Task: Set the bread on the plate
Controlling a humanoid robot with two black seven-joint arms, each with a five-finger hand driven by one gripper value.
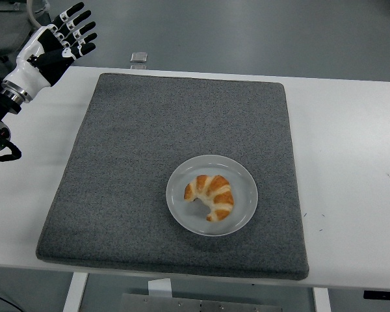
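Now I am looking over the white surface [351,130], where the grey mat [149,156] is lying, and near its front the plate [242,175] is carrying the bread [211,195], a croissant sitting fully inside the rim. By my judgement the placing is done, so I am only clearing away. The left hand [58,42] is hanging at the far left corner, fingers spread and gripping nothing, well apart from the plate. I am planning a high, wide path, away from the small metal block [139,58].
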